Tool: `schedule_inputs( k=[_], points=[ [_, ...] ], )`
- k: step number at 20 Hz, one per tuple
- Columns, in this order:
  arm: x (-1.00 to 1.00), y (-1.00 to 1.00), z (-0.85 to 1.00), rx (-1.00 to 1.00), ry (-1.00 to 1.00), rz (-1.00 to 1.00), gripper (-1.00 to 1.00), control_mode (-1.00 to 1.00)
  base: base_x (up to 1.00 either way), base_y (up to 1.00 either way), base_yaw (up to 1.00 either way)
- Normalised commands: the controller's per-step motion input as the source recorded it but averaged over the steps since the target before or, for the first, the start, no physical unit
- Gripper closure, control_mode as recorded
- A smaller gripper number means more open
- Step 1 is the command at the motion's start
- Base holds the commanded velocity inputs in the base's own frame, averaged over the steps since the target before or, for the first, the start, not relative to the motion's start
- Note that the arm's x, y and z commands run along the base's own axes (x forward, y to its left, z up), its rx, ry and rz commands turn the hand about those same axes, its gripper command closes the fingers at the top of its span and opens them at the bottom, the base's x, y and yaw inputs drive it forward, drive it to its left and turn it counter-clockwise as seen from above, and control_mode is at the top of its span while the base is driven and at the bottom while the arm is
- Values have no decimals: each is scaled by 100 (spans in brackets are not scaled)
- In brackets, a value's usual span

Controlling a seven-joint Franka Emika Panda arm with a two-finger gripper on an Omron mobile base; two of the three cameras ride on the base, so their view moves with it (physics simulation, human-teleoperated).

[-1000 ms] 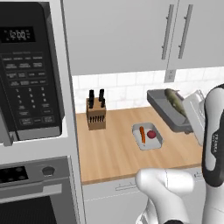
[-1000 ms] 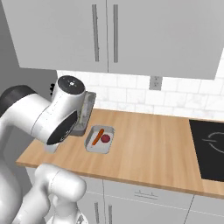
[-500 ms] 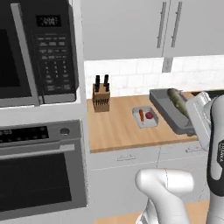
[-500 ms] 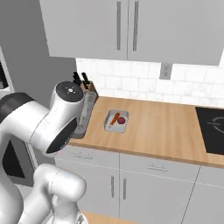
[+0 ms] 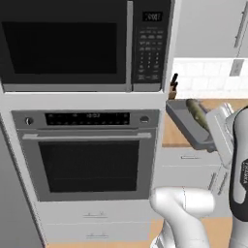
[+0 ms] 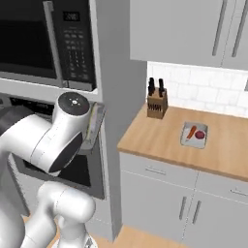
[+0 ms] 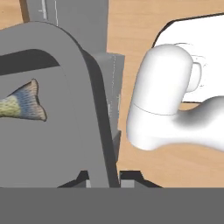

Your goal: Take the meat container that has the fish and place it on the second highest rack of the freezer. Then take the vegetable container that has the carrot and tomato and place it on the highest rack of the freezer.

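- Base swing is the big change: a second ago both base cameras looked at the counter (image 6: 160,138) head-on, and now the left base view has the microwave (image 5: 87,43) and black-glass oven (image 5: 89,155) across it, so the whole rig has turned, not the things
- Meat container (image 5: 186,123) rides along in the air at the centre right of the left base view, tilted, with the fish (image 5: 196,112) lying in it; in the hand view its grey rim (image 7: 94,127) runs up from the bottom centre and the fish tail sits at the left edge
- Gripper (image 7: 105,181) is clenched on that rim, so the first carry looks under way
- Vegetable container (image 6: 194,134) sits on the counter at the right of the right base view, carrot (image 6: 191,131) and tomato (image 6: 199,134) inside, near the knife block (image 6: 156,102)
- Room is tight, I'd say: the tray hangs close to the oven column's edge, and a wide turn could clip it
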Motion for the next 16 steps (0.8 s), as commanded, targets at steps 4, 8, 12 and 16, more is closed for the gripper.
schedule_inputs(
  k=[4, 8, 12, 16],
  points=[
    [0, 0, 0, 0, 0, 0, 100, 100, -34, 97, 39],
    [0, 0, 0, 0, 0, 0, 100, 100, -3, 100, 40],
    [0, 0, 0, 0, 0, 0, 100, 100, 0, 100, 43],
    [0, 0, 0, 0, 0, 0, 100, 100, 0, 100, 42]
  ],
)
